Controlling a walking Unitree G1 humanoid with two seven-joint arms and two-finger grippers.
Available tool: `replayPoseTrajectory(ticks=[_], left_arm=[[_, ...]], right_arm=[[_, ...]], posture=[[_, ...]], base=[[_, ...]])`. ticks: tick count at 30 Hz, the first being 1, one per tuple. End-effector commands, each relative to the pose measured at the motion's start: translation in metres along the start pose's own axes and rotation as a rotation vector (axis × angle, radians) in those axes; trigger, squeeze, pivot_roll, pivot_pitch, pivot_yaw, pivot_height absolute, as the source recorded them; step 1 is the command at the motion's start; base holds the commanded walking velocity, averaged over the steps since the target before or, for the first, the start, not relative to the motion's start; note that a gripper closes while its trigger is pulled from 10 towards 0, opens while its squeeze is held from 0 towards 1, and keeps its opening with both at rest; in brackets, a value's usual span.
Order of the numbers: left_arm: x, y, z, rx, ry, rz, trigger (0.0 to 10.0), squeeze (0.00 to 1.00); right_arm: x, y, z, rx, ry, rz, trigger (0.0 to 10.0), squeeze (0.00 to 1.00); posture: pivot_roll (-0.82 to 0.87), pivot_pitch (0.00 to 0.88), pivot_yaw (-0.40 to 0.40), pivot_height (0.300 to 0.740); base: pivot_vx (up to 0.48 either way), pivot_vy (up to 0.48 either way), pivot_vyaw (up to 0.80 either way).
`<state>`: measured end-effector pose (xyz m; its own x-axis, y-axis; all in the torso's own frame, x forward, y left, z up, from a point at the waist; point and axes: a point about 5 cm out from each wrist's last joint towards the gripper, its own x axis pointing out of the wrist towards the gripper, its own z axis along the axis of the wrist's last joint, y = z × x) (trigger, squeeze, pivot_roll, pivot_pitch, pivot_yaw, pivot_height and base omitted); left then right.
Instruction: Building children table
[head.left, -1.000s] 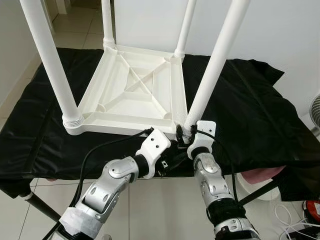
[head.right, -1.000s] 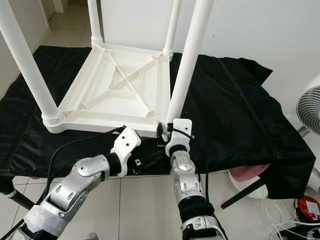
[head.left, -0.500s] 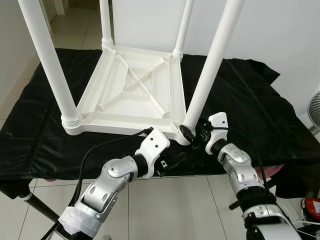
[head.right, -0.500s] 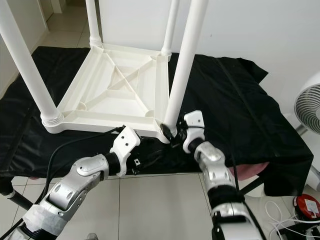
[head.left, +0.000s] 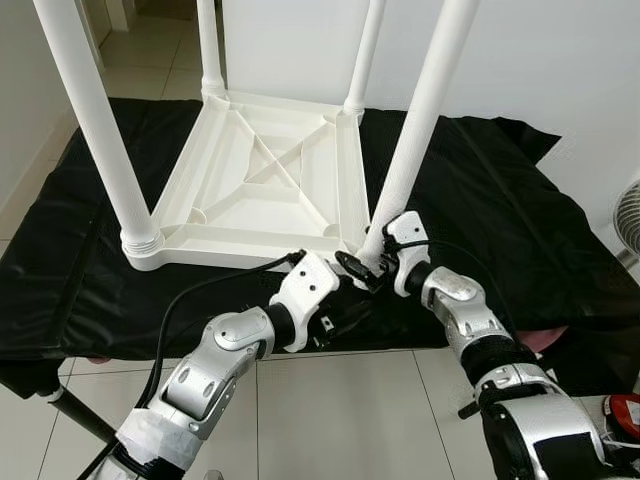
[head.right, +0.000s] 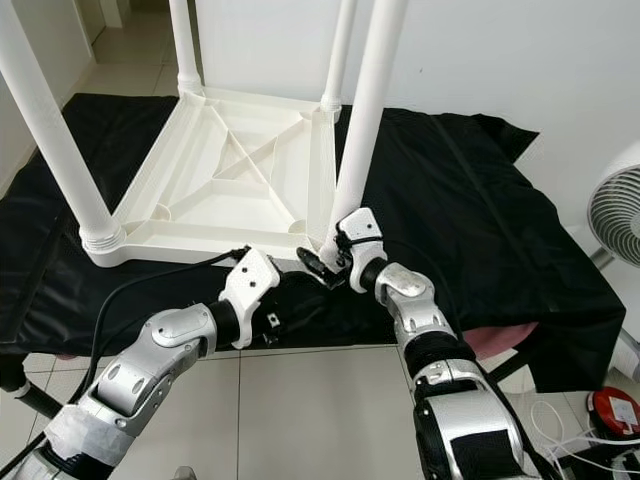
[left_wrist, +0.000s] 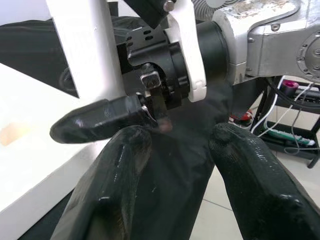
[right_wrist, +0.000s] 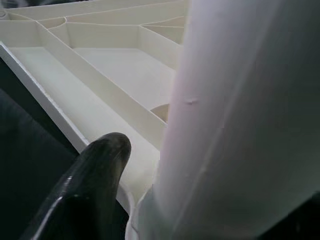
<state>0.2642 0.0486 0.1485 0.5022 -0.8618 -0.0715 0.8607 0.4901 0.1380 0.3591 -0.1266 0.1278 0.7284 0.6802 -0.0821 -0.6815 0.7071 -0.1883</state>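
Observation:
A white children's table lies upside down on a black cloth, all of its legs pointing up. My right gripper reaches in from the right at the base of the near right leg. It is open, its fingers straddling the leg; one black finger lies beside the leg with a small gap. My left gripper sits just below the table's front edge at that same corner. It is open with nothing between its fingers, and it faces the right gripper's wrist.
The black cloth covers a low stand and hangs over its front edge. A fan stands at the far right, with cables and a red object on the tiled floor below it. A white wall rises behind.
My right gripper pulled off the near right leg's base, swung out to the right, then came back in with its wrist rolled, fingers around the base. The left gripper has barely moved.

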Motion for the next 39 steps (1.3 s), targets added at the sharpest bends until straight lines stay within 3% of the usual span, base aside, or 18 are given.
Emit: replayPoseTrajectory(ticks=[1, 11, 12, 13, 14, 31, 39], left_arm=[[0.001, -0.001, 0.0, 0.0, 0.006, -0.024, 10.0, 0.0], [0.002, -0.002, 0.0, -0.001, 0.002, -0.024, 10.0, 0.0], [0.002, -0.003, 0.0, -0.001, 0.002, -0.024, 10.0, 0.0], [0.002, -0.003, 0.0, -0.001, 0.002, -0.024, 10.0, 0.0], [0.002, -0.002, 0.0, -0.002, 0.002, -0.02, 10.0, 0.0], [-0.001, -0.006, -0.002, -0.012, 0.006, -0.018, 10.0, 0.0], [0.0, -0.006, -0.005, -0.013, 0.013, -0.02, 10.0, 0.0]], right_arm=[[0.003, 0.009, -0.007, 0.003, 0.037, 0.054, 0.0, 0.0], [-0.003, 0.005, -0.012, 0.025, -0.003, 0.017, 0.0, 0.0], [-0.003, 0.005, -0.011, 0.025, -0.011, 0.012, 3.6, 0.0], [-0.003, 0.005, -0.011, 0.025, -0.011, 0.012, 3.6, 0.0], [-0.003, 0.004, -0.009, 0.04, -0.031, -0.025, 10.0, 0.0], [-0.011, 0.013, -0.009, 0.097, -0.128, -0.314, 10.0, 0.0], [-0.014, 0.022, -0.007, 0.139, -0.14, -0.513, 10.0, 0.0]], posture=[[0.05, 0.0, -0.057, 0.74], [0.05, 0.0, -0.066, 0.74], [0.05, 0.0, -0.066, 0.74], [0.05, 0.0, -0.066, 0.74], [0.04, 0.0, -0.07, 0.74], [0.04, 0.0, -0.071, 0.74], [0.04, 0.0, -0.072, 0.74]], base=[[0.0, 0.0, 0.0], [0.0, 0.0, 0.0], [0.0, 0.0, 0.0], [0.0, 0.0, 0.0], [0.0, 0.0, 0.0], [0.0, 0.0, 0.0], [0.0, 0.0, 0.0]])
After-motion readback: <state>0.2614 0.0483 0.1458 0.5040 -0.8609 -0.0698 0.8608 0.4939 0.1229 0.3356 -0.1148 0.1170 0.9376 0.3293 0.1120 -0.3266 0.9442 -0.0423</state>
